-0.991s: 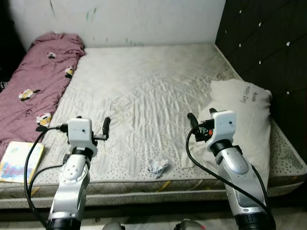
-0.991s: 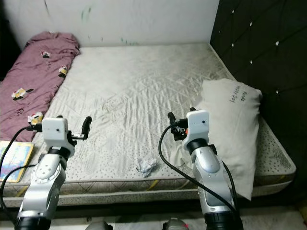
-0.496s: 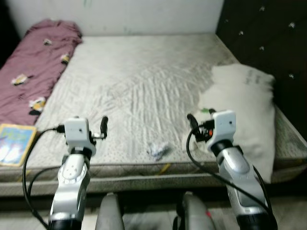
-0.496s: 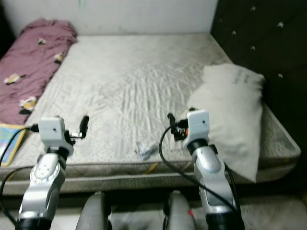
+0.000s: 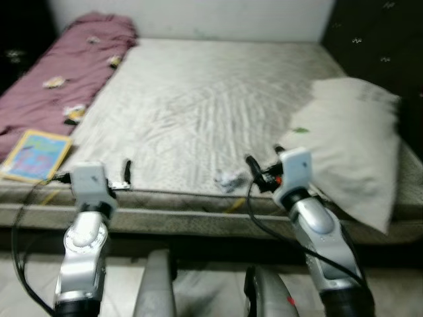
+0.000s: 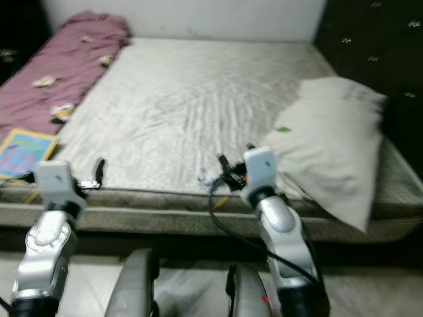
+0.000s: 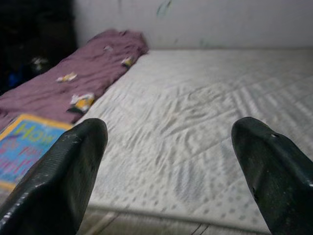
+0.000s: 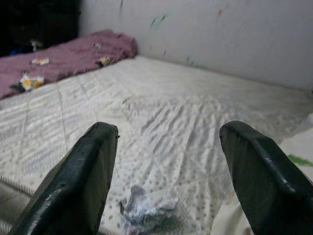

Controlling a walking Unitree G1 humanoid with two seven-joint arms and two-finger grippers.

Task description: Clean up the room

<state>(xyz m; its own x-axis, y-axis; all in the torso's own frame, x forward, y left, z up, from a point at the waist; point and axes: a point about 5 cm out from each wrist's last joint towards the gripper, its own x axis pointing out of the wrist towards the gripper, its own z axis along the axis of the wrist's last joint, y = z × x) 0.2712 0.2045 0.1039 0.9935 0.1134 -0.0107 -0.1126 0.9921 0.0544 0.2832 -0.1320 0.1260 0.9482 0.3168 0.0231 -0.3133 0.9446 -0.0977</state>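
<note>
I see the crumpled paper [image 8: 144, 209] lying near the front edge of the bed [image 5: 198, 99], just beyond my right end effector [image 8: 166, 186], whose fingers are spread apart. My left end effector [image 7: 171, 171] hovers at the bed's edge, fingers apart, near a book [image 5: 36, 155].

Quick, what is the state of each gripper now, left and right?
Left gripper: open, holding nothing, above the mattress edge.
Right gripper: open, holding nothing, aimed at the crumpled paper.
</note>
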